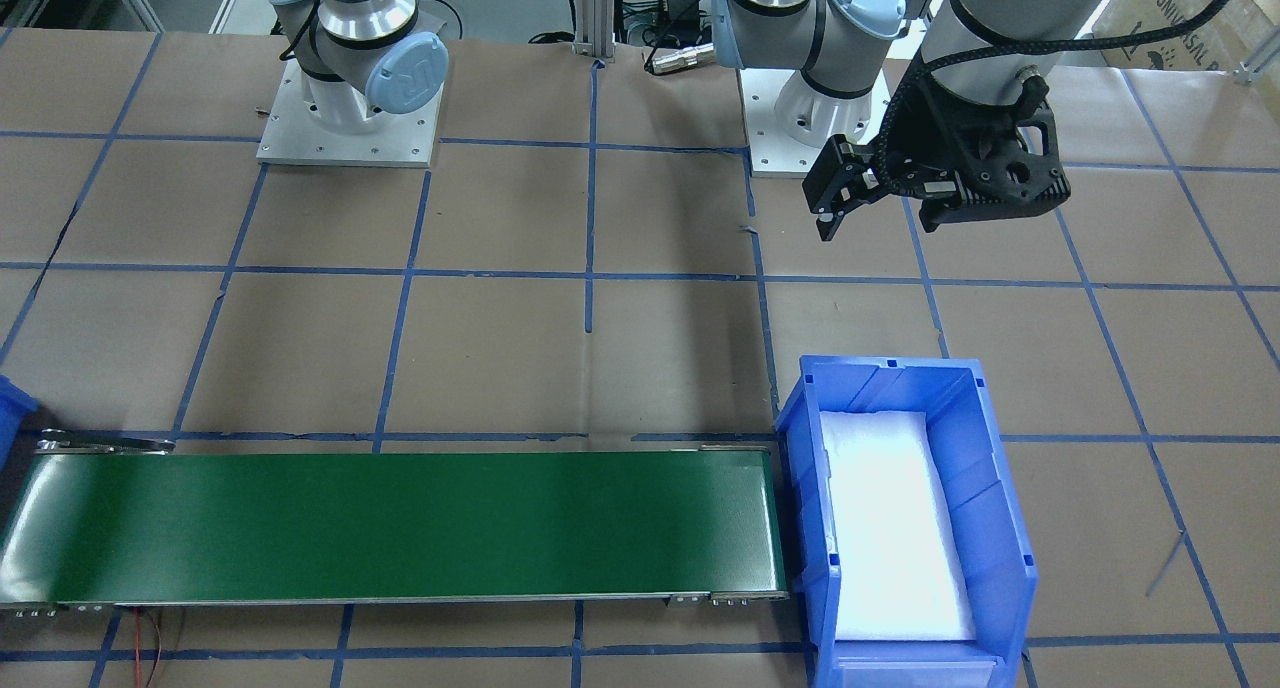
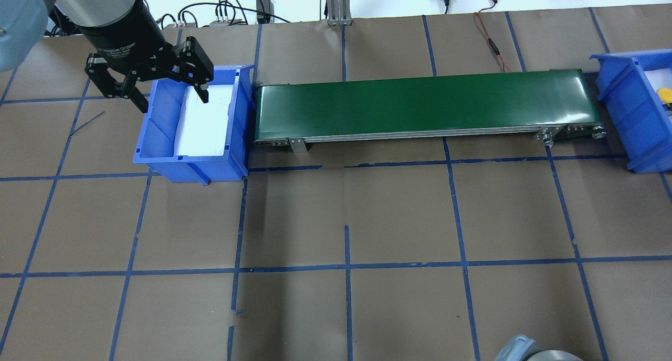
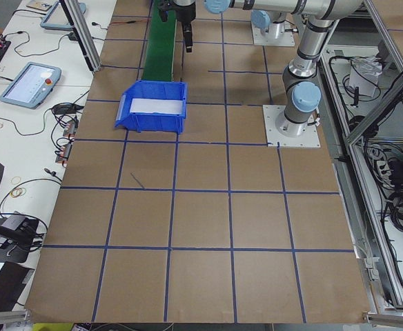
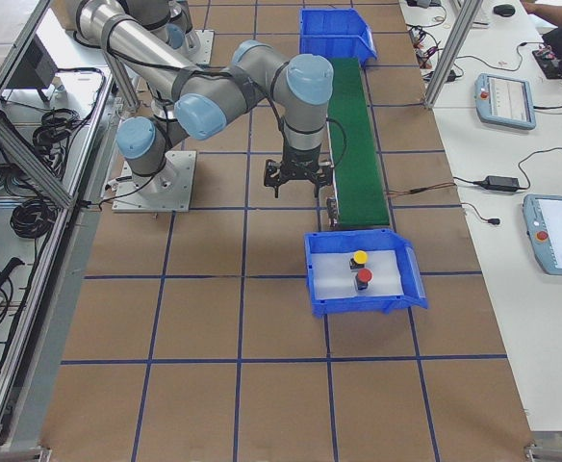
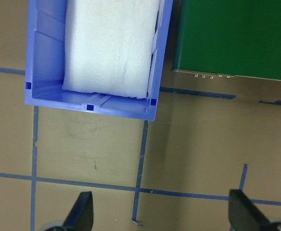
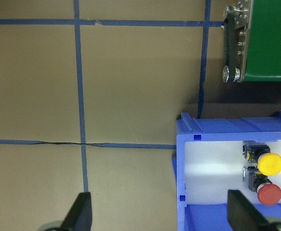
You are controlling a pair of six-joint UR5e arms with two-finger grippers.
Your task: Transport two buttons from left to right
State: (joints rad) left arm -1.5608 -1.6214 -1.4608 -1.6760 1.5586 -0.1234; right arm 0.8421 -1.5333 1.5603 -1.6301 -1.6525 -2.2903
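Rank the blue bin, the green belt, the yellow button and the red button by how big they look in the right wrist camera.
1. blue bin, cut off by the frame
2. green belt, also cut off
3. yellow button and red button: alike, no ranking

A robotics laboratory or test cell is indicated. A table (image 2: 399, 219) covered in brown paper and gridded with blue tape is seen in every view. Teach pendants (image 4: 505, 100) are laid on white benches at the right of the right-side view. Cable bundles (image 3: 398, 200) and aluminium framing (image 3: 81, 34) are seen along the edges of the left-side view.
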